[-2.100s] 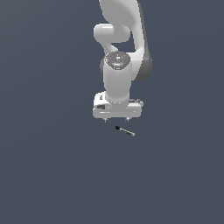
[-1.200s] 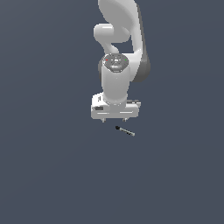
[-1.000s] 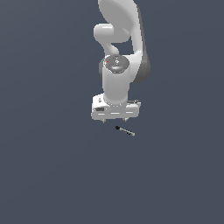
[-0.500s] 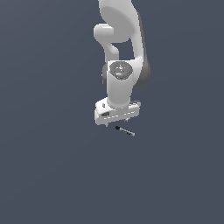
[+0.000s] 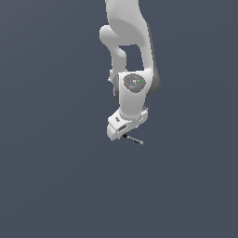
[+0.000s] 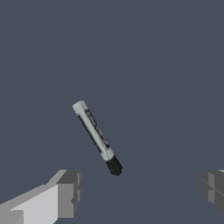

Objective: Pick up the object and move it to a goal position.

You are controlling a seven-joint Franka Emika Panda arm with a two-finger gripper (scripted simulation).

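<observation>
Jaws spread wide, nothing between them — gripper (image 6: 138, 188) holds nothing. Grey fingertips (image 6: 70, 192) far apart in wrist view, pen (image 6: 97, 138) lying flat on dark worktop (image 6: 166, 65) beyond them, untouched, set diagonal to line between tips. Pen: grey-white shaft, black end nearer fingers. Exterior view — arm (image 5: 132, 56) bent down over worktop's middle, gripper (image 5: 122, 129) low, tilted; pen (image 5: 134, 139) pokes out just beside it, well clear of every edge.

Gripper (image 6: 140, 192) jaws spread wide; stick (image 6: 97, 137) lies apart from fingertips (image 6: 70, 192); flat floor (image 6: 166, 65) around it.
</observation>
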